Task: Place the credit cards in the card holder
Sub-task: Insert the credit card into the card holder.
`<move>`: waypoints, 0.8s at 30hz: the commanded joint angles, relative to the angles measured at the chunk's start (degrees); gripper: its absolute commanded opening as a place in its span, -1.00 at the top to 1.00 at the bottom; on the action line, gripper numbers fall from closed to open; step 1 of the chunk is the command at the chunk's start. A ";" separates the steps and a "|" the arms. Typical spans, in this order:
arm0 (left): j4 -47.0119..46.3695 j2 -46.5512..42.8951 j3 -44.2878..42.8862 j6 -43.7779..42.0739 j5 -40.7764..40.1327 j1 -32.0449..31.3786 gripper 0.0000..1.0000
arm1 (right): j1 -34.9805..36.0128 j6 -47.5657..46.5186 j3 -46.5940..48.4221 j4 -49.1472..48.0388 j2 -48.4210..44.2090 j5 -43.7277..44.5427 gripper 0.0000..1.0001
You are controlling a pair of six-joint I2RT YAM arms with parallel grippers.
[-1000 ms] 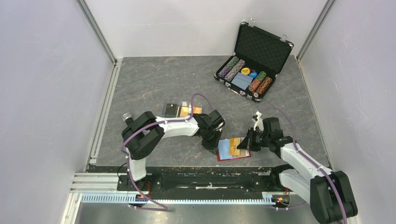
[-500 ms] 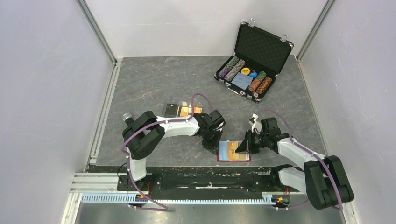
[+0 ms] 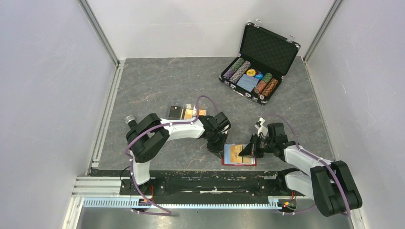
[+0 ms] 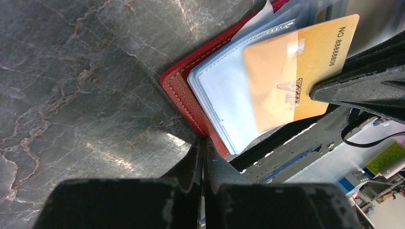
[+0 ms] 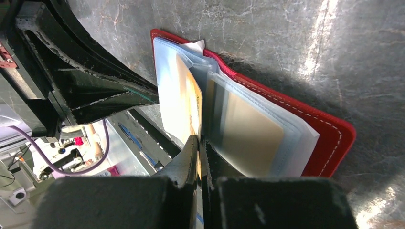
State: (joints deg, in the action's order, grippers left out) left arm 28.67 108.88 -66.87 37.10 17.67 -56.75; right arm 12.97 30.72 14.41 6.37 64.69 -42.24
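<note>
**Gold card partway into the card holder: watch which gap it takes**

Your right gripper [image 5: 198, 143] is pinched tight on the gold card [image 4: 296, 71], whose far end sits among the clear sleeves [image 5: 248, 129] of the red card holder [image 5: 329, 136], lying open on the tabletop [image 3: 153, 81] near the front edge. Your left gripper [image 4: 203, 143] is closed on nothing, its tip at the holder's left edge. Push off-line and the card may slide between sleeves rather than into a pocket. If the left tip slips, the holder will likely skid. The other cards [image 3: 188, 113] lie well behind.
</note>
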 commanded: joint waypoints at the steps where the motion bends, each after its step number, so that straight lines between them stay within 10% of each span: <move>1: -1.29 2.52 0.14 -0.34 -2.78 -0.99 0.96 | 0.26 5.09 -2.92 -8.45 -1.37 1.33 1.00; 24: 0.18 0.44 -0.18 0.69 -6.55 -0.18 0.96 | 8.67 13.28 -2.96 -22.69 6.96 1.76 0.93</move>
State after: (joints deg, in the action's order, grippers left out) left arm 28.77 108.81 -66.87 37.12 17.30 -56.75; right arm 19.64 42.06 11.44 -12.10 70.41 -41.87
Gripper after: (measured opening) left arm 0.029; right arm 0.033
